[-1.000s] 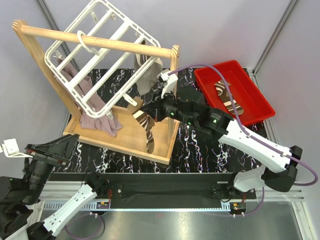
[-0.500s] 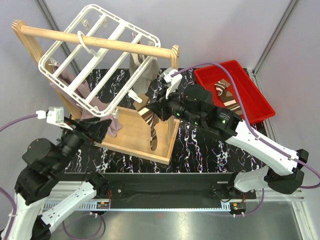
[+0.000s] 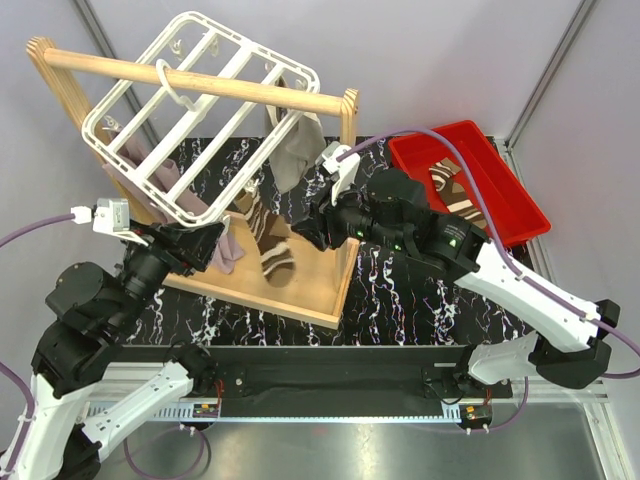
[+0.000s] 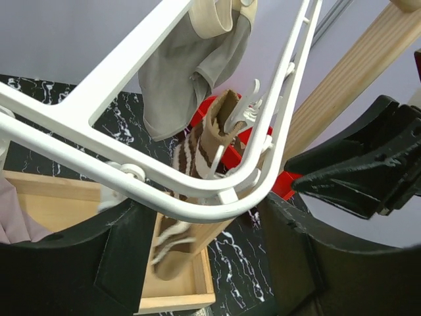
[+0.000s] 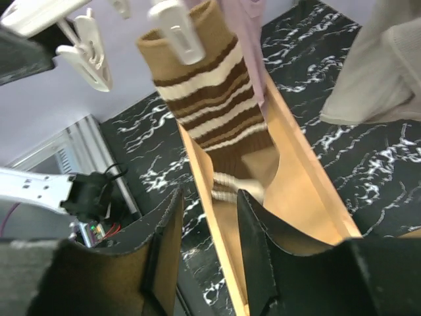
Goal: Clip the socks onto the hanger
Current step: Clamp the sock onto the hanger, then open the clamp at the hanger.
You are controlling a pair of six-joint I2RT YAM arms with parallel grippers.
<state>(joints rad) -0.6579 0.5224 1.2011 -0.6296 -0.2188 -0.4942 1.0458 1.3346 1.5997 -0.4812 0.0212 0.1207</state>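
At the near left of the table, the left gripper (image 3: 208,243) reaches up to the low corner of the large white plastic drying hanger with parallel bars (image 4: 131,59). Its fingers stand apart with the rounded corner of the frame crossing the gap; whether the pads touch the bar, I cannot tell.

Just beyond that corner, one brown-and-cream striped fabric sock (image 5: 210,112) hangs by its cuff from a small white plastic clip (image 5: 174,26), toe down over the pale wooden rail stand (image 3: 250,92). The right gripper (image 5: 209,210) sits just beside and below it, its fingers parted and empty, the sock apart from both.

So the first sock looks pegged, roughly half the job. Farther back on the right, the second striped sock (image 3: 450,190) lies loose in the red plastic tray (image 3: 505,195), well apart from either gripper. The next move likely calls for the right arm to back away without brushing the hung sock, then fetch that second one, while the left steadies the tilted hanger.
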